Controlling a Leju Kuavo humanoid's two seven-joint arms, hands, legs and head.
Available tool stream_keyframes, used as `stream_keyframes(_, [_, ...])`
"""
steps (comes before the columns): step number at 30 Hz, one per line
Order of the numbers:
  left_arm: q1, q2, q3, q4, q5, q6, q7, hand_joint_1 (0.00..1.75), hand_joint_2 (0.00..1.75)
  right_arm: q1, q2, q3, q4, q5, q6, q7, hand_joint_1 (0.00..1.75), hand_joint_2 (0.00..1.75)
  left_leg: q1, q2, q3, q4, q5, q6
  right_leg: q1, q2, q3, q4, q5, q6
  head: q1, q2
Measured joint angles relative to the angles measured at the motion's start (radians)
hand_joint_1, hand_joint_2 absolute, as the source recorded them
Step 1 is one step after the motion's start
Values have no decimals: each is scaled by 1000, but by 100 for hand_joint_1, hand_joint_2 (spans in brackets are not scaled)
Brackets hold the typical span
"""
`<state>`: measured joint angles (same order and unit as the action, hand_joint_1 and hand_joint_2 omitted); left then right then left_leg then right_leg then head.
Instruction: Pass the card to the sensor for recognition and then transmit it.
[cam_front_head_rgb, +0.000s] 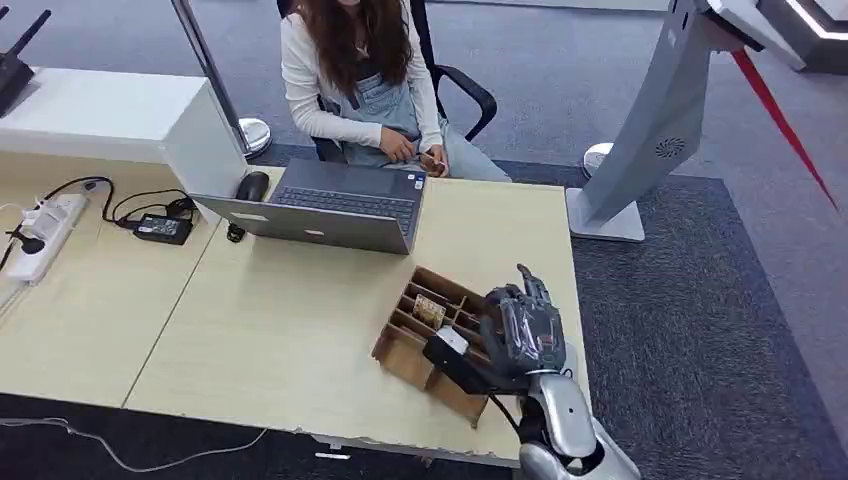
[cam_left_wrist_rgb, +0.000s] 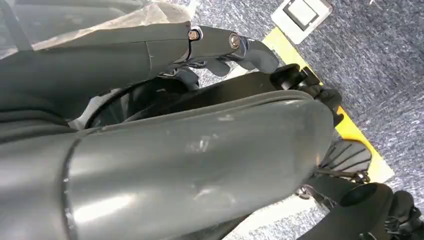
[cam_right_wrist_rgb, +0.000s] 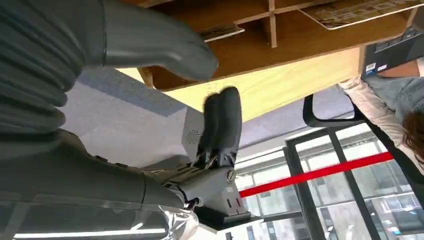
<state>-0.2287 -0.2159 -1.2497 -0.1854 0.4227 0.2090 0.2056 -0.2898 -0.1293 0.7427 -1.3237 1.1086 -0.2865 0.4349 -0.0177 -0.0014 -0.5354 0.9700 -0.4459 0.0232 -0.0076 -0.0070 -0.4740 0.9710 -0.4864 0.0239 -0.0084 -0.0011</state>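
Card (cam_front_head_rgb: 429, 309) leans upright in a compartment of the wooden box (cam_front_head_rgb: 405, 350), lower middle of the frame. Going down in size: the tabletop (cam_front_head_rgb: 290, 330) keeps the box near the robot's edge for easy reach; the right hand (cam_front_head_rgb: 524, 325) hovers over the box, fingers apart and empty, likely poised to pick.

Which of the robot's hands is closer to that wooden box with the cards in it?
The right. The right hand hovers over the wooden box's right side, fingers apart, holding nothing. The left hand hangs down by the robot's body above the carpet, well away from the table.
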Motion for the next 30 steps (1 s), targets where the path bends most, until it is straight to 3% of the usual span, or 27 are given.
stream_keyframes(3, [0, 0, 0, 0, -1, 0, 0, 0, 0, 0, 0, 0, 0, 0, -1, -3, 84, 175, 0, 0, 0, 0, 0, 0, 0, 0, 0, 0, 0, 0, 0, 0])
stream_keyframes(6, [0, 0, 0, 0, -2, -1, 0, 0, 0, 0, 0, 0, 1, -1, -1, -3, 51, 175, 0, 0, 0, 0, 0, 0, 0, 0, 0, 0, 0, 0, 0, 0])
stream_keyframes(8, [0, 0, 0, 0, -2, -1, 0, 0, 0, 0, 0, 0, 1, -1, -2, -3, 40, 175, 0, 0, 0, 0, 0, 0, 0, 0, 0, 0, 0, 0, 0, 0])
stream_keyframes(30, [0, 0, -11, 0, -47, -16, 3, 0, 0, 2, 7, 0, 15, -60, -4, -29, 37, 175, 0, 0, 0, 0, 0, 0, 0, 0, 0, 0, 0, 0, 0, 0])
